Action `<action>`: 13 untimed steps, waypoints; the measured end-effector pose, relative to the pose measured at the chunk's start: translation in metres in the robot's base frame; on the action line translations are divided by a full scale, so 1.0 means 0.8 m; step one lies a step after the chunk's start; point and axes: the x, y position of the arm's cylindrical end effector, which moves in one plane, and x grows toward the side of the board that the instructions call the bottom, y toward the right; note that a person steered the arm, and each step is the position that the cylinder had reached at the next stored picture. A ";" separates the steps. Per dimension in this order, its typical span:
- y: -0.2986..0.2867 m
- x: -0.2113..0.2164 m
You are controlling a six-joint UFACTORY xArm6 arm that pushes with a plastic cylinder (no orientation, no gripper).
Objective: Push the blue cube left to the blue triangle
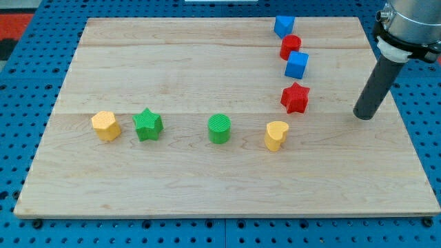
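Blue cube (297, 65) sits far right on the bench (172, 186), wedged between a red block (291, 47) beyond it and the red star (295, 98) nearer. The blue triangle (284, 26) lies farthest back. My tip (363, 115) stands well right of the cube, apart, likely lining up a leftward shove. No jaws here.

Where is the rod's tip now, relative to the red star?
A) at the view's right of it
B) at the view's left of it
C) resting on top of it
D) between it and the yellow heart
A: my tip stands on the board at the view's right of the red star, apart from it.
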 end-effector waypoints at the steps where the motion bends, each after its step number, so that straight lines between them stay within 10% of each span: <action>1: 0.000 -0.005; 6: -0.050 -0.113; 9: -0.261 -0.159; 13: -0.240 -0.220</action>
